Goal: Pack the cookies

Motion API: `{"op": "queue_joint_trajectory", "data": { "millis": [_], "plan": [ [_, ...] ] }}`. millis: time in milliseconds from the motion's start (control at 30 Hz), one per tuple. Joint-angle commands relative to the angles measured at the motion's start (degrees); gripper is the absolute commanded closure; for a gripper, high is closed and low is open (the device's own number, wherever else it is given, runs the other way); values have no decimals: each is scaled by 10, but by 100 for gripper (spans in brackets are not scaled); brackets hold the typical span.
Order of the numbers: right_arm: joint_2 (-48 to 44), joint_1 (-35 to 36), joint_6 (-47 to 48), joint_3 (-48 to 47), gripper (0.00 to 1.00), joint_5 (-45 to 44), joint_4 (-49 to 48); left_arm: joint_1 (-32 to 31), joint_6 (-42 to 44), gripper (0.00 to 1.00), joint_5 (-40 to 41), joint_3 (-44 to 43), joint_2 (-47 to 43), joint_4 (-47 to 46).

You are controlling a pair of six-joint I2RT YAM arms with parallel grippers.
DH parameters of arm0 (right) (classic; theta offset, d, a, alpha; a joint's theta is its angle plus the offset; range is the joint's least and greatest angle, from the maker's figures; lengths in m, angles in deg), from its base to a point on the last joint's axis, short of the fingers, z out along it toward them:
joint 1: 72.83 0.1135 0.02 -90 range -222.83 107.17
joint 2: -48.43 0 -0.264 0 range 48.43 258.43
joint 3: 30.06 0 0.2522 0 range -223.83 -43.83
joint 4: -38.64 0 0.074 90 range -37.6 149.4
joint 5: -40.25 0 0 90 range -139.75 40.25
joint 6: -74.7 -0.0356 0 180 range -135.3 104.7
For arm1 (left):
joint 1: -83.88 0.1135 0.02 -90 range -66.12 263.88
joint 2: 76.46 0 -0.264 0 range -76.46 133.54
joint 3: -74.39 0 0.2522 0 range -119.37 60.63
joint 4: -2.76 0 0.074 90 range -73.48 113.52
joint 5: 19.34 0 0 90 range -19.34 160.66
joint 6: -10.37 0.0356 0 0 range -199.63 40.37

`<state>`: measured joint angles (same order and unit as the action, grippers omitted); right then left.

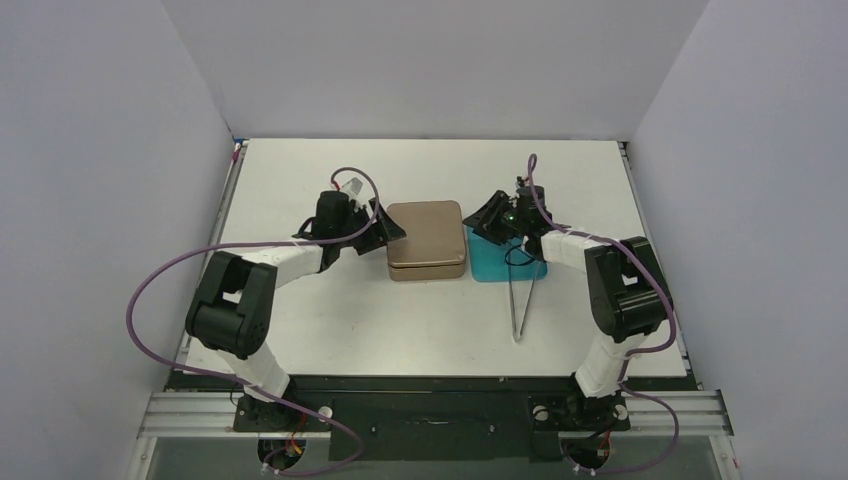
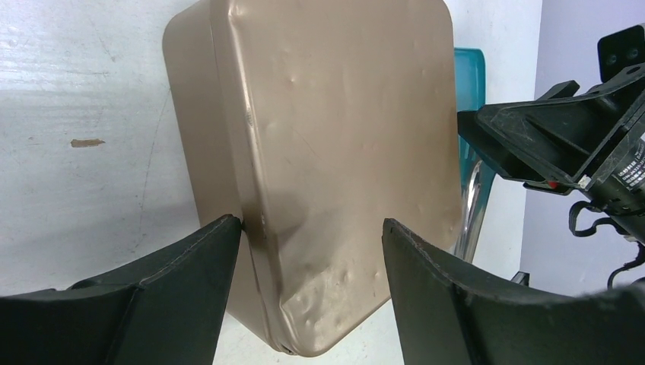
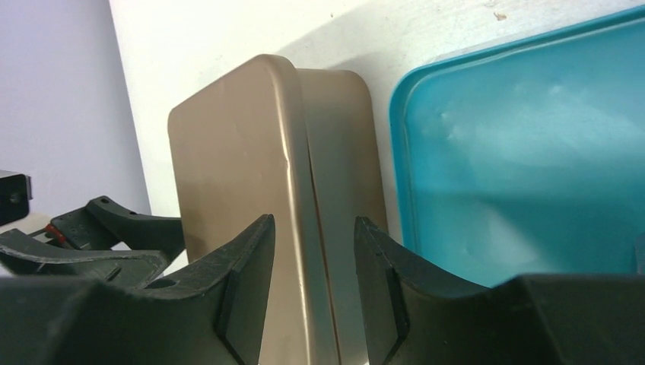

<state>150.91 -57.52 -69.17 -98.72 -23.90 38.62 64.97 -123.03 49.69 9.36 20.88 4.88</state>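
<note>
Overhead, a closed bronze tin [image 1: 425, 240] sits mid-frame, the left gripper [image 1: 392, 230] at its left edge, the right gripper [image 1: 482, 222] at its right, over a teal tray [image 1: 495, 268]; tweezers [image 1: 520, 305] lie lower right. Left wrist: jaws spread, the tin's corner between them. Right wrist: jaws apart, straddling the tin's rim. Where the cookies are cannot be told.

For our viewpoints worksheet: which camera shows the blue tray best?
The right wrist view: the tray shows large and close, rim and inside plain. The top view shows it small and partly covered; the left wrist view shows only a sliver behind the tin.
</note>
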Motion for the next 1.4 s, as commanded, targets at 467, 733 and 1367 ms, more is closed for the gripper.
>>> {"op": "queue_joint_trajectory", "data": {
  "millis": [467, 733, 1367],
  "plan": [
    [-19, 45, 52, -23, 60, -23, 38, -6, 56, 24, 49, 9, -50, 52],
    [-13, 58, 53, -20, 60, -27, 42, -7, 60, 23, 32, 10, -23, 51],
    [-41, 107, 47, 41, 63, -51, 31, -17, 59, 40, 19, 96, -79, 42]
  ]
}}
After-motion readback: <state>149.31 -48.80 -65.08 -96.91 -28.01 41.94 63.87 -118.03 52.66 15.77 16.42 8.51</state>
